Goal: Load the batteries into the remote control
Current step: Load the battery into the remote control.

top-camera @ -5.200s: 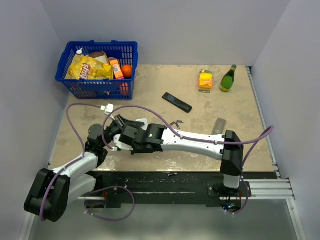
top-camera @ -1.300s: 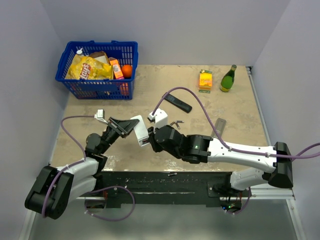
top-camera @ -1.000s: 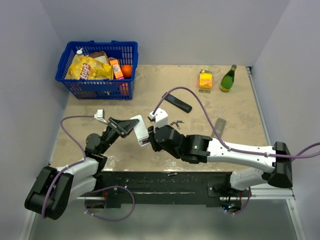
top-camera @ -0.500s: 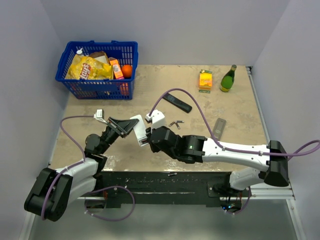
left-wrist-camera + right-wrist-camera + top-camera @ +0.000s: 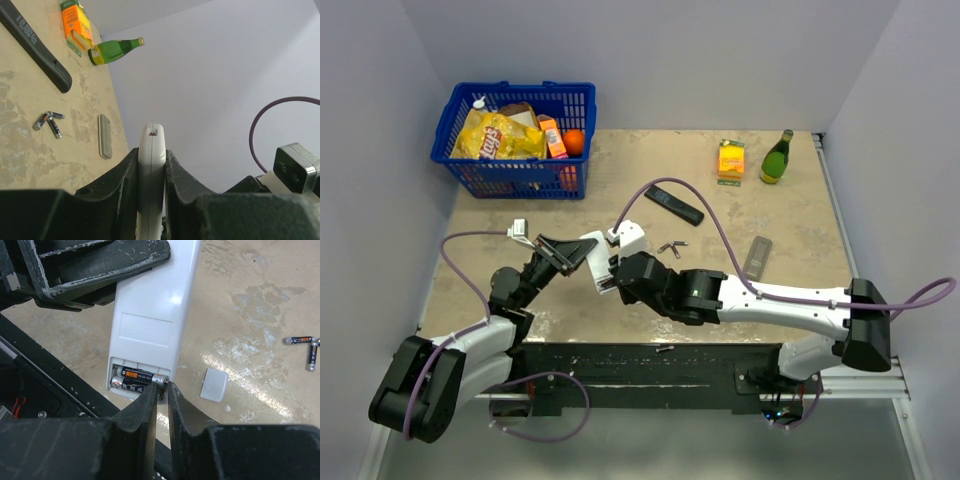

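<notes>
Left gripper point(image 5: 151, 152) pinched white remote point(image 5: 152, 300) near front edge of table point(image 5: 790, 230), right gripper point(image 5: 162, 389) fingers almost together, perhaps nipping seated battery point(image 5: 135, 375)

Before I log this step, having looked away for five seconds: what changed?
The right end effector drew back rightward from over the left end effector, then crept left to the open bay of the white remote, fingertips at a seated battery. The left one keeps clamping it; loose batteries, black remote and basket stayed put.
</notes>
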